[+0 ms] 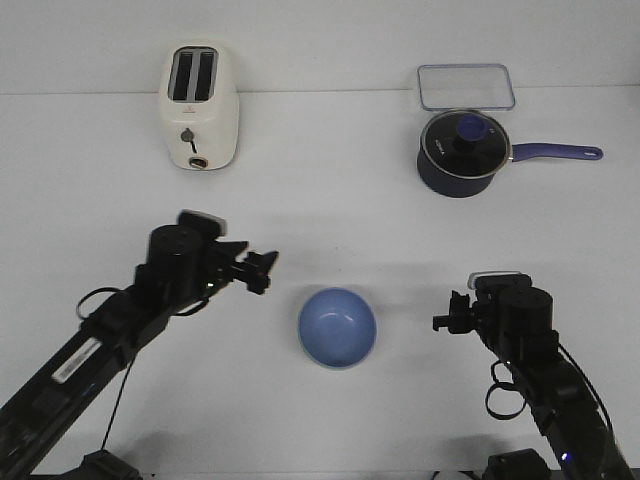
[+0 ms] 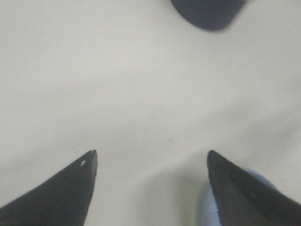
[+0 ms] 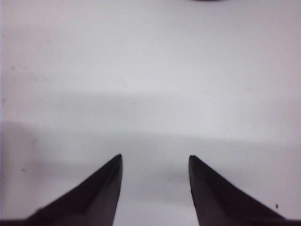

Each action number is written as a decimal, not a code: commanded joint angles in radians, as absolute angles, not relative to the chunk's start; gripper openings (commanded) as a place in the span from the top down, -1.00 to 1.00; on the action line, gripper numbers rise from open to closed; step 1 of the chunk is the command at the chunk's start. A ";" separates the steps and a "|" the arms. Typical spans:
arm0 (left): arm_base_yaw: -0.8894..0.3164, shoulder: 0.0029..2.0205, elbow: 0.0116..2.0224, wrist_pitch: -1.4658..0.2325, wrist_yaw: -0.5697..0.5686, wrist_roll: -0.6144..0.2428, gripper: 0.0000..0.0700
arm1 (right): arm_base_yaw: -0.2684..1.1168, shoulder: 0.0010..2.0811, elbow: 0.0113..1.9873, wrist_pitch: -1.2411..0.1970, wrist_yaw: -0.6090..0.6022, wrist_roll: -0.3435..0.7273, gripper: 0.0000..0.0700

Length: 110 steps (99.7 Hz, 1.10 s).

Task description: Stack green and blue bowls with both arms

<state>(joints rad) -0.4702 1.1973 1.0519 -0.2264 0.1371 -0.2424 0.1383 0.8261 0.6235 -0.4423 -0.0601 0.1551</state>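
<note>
A light blue bowl (image 1: pixel 337 327) stands upright on the white table between my two grippers. The green bowl does not show on its own in the front view. In the left wrist view a thin pale green edge (image 2: pixel 198 210) shows against the blue bowl (image 2: pixel 211 215), partly behind one finger. My left gripper (image 1: pixel 262 270) is open and empty, to the upper left of the bowl and apart from it; its jaws stand wide in the left wrist view (image 2: pixel 151 153). My right gripper (image 1: pixel 445 322) is open and empty to the right of the bowl, over bare table (image 3: pixel 155 157).
A cream toaster (image 1: pixel 200 107) stands at the back left. A dark navy saucepan (image 1: pixel 460 152) with a glass lid and a long handle stands at the back right, also in the left wrist view (image 2: pixel 207 12). A clear rectangular container (image 1: pixel 465 86) lies behind it.
</note>
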 commanded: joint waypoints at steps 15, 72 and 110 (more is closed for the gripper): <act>-0.303 0.998 1.042 -0.322 -0.078 -0.063 0.97 | 0.141 0.676 0.603 -0.340 -0.064 0.133 1.00; -0.068 0.395 0.421 0.150 -0.086 -0.019 0.96 | 0.141 0.143 0.324 -0.049 0.115 0.113 1.00; -0.068 0.365 0.422 0.159 -0.086 -0.019 0.96 | 0.141 0.143 0.324 -0.049 0.113 0.113 1.00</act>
<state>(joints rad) -0.0696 0.3637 0.4099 0.1463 -0.0834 -0.0349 0.1375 0.1436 0.3199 -0.0612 0.1120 0.1143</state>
